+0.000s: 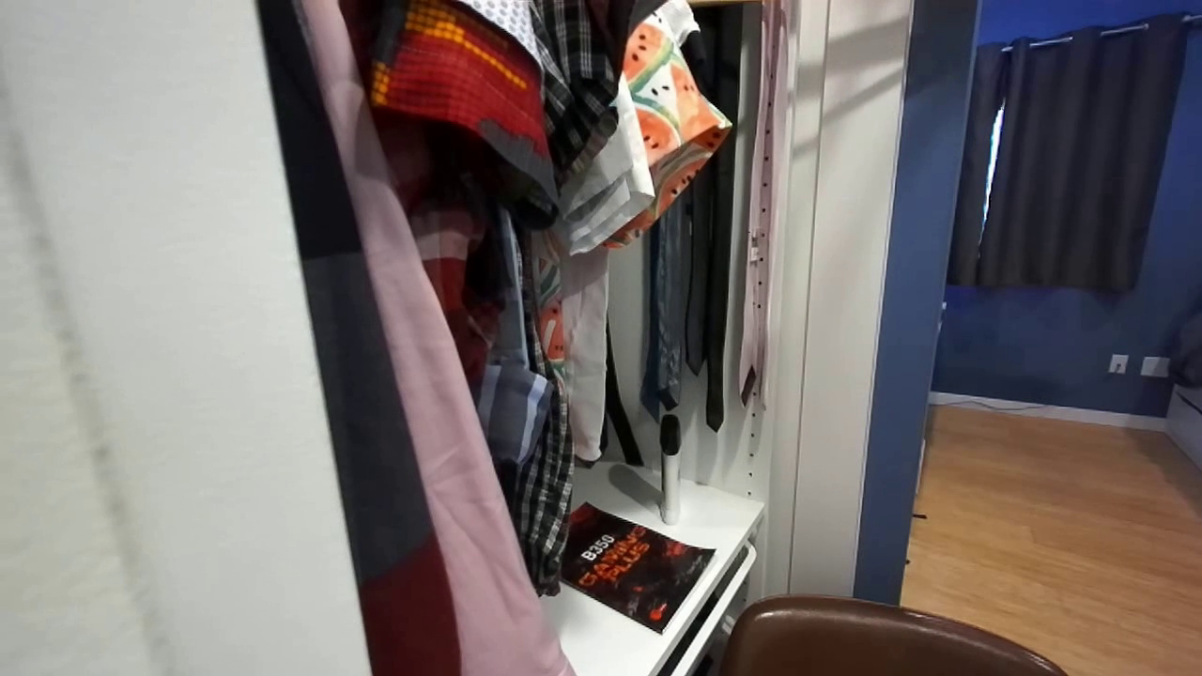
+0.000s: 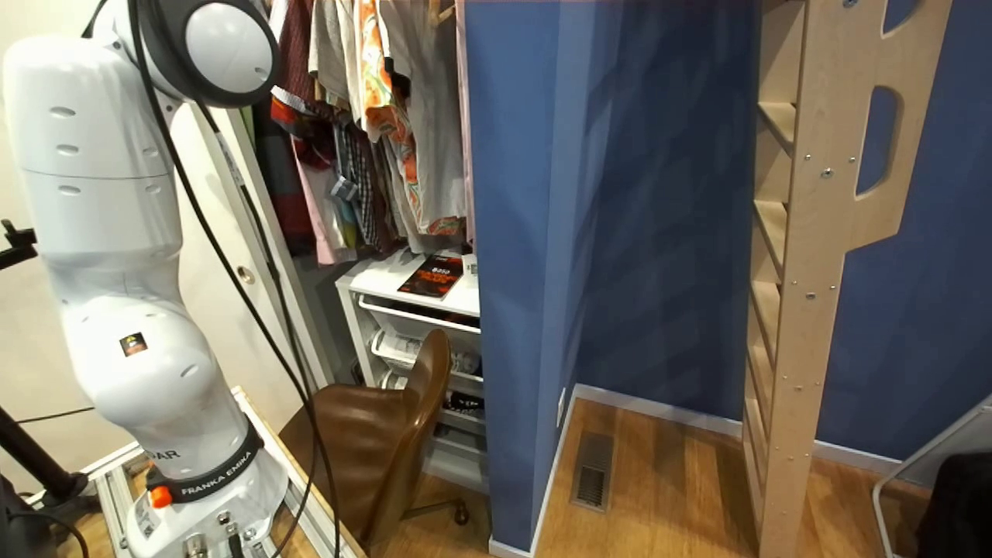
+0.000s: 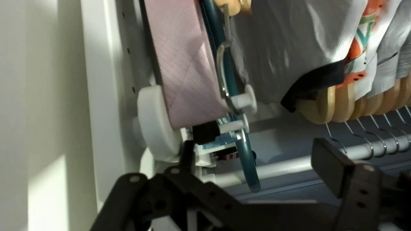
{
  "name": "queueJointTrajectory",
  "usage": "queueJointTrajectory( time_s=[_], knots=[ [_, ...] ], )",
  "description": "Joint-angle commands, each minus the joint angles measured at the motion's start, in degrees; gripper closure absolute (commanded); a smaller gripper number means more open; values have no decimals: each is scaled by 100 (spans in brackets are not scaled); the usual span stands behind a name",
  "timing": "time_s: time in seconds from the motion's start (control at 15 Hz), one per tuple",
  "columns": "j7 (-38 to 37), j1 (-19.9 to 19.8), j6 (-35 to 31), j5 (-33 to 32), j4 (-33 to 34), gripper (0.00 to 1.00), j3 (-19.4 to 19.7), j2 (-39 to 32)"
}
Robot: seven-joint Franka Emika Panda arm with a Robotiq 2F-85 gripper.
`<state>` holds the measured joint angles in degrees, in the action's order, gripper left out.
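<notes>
The jaws stand wide apart, empty; beyond them, the metal hanger hook runs alongside the pink necktie.

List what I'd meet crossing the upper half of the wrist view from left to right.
Pale surface → white upright panel → white rounded disc → pink tie → metal hook → off-white garment → watermelon-print garment → gray garment.

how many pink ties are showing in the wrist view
1. The pink tie is left of centre, looped over a white peg near the open gripper; any others behind it would be hidden.
</notes>
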<state>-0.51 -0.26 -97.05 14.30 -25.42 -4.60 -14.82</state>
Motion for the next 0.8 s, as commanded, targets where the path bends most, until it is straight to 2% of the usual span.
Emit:
queueJointTrajectory(
  time_s=[0.0,0.33,0.73],
  knots=[
    [-6,168,74,-337,0,0,21,45],
    [211,198,421,-515,4,0,18,170],
    [526,-3,1232,-93,18,0,-80,459]
  ],
)
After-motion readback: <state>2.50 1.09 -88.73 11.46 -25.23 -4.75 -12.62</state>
